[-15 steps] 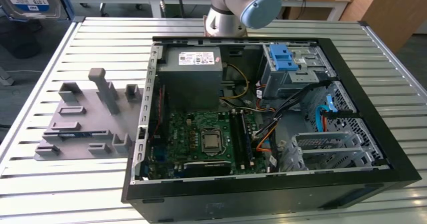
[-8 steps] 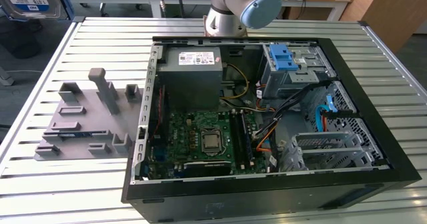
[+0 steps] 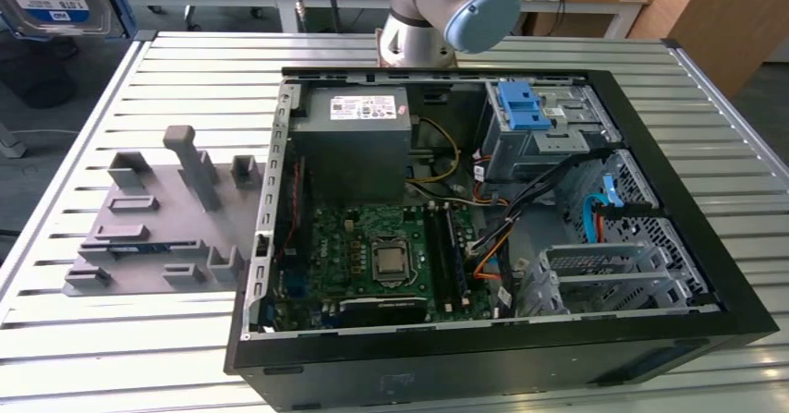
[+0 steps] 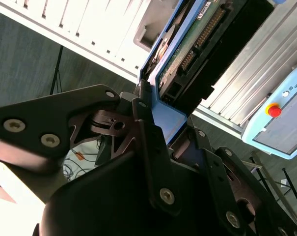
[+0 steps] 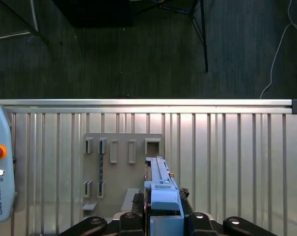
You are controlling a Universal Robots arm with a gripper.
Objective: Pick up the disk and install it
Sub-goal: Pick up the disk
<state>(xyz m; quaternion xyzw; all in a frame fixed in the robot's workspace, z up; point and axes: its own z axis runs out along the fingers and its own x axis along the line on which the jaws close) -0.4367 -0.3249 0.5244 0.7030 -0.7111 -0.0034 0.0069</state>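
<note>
Blue plastic frames the flat silver-metal hard drive, the disk, which stands edge-on in the gripper in the first wrist view; the jaws are drawn in against its carrier frame from both sides and have firm hold of it. In the second wrist view the disk shows its green circuit board (the bare underside), with the blue frame pinched between the black fingers. Beneath it lie the grey plastic fixture plate with upright slots and the slatted aluminium table; the disk seems to hang clear of the plate, though the angle makes that hard to judge. In the exterior view the disk's white-and-blue labelled face sits at the upper left corner, well apart from the open black computer case, whose grey metal cage with a blue latch stands in its far corner on the exterior view's right
</note>
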